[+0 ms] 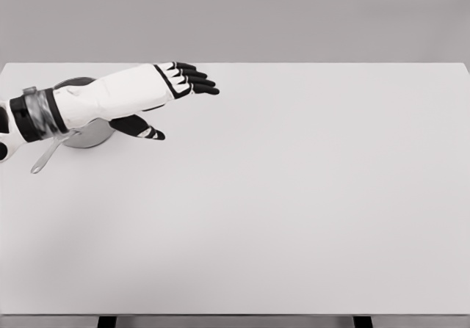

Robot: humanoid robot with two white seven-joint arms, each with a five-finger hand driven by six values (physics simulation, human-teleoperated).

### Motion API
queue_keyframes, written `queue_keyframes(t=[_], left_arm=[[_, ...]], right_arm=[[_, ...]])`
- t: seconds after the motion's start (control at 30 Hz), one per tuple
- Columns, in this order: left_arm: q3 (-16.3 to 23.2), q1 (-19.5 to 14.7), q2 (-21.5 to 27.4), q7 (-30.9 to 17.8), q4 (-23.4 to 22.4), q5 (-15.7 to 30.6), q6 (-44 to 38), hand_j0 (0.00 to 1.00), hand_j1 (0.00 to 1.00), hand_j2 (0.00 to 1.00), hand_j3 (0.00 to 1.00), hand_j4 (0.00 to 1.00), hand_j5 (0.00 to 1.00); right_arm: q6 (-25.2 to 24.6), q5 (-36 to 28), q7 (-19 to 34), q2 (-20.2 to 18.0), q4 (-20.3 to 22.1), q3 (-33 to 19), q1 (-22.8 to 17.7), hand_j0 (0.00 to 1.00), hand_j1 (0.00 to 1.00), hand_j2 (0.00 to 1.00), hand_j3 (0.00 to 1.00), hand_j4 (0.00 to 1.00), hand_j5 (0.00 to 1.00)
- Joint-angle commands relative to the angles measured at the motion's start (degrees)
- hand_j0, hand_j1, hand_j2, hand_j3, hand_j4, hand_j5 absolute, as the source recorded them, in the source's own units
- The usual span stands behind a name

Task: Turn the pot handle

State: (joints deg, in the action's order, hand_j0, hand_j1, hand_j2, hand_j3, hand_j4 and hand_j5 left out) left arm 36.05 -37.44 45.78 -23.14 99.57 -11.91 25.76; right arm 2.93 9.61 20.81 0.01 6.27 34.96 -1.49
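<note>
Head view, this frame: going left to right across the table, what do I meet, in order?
Pot handle, pointing to the lower left → pot, largely hidden under the forearm → left hand, fingers extended and holding nothing → bare table out to the right edge.

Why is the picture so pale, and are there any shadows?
Head view: soft, even light, so the white table and grey wall look washed out; no glare. Only a faint shadow lies under the left hand and arm. The pot is mostly hidden, its handle slightly blurry.
</note>
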Motion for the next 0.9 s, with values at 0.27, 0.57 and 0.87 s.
queue_keyframes(t=[0.27,0.57,0.87], left_arm=[[0.8,1.8,1.2,0.0,-0.4,-5.1,3.4,1.00,1.00,1.00,1.00,1.00,1.00],[4.3,2.5,14.7,0.3,-1.0,-1.8,9.2,1.00,1.00,1.00,1.00,1.00,1.00],[3.8,2.5,20.3,-0.1,-3.0,-0.9,9.2,1.00,1.00,1.00,1.00,1.00,1.00]], right_arm=[[0.0,-0.1,0.0,0.0,-0.2,-0.1,-0.1,1.00,1.00,1.00,1.00,1.00,1.00],[0.0,-0.1,0.0,0.0,-0.2,-0.1,-0.1,1.00,1.00,1.00,1.00,1.00,1.00],[0.0,-0.1,0.0,0.0,-0.2,-0.1,-0.2,1.00,1.00,1.00,1.00,1.00,1.00]])
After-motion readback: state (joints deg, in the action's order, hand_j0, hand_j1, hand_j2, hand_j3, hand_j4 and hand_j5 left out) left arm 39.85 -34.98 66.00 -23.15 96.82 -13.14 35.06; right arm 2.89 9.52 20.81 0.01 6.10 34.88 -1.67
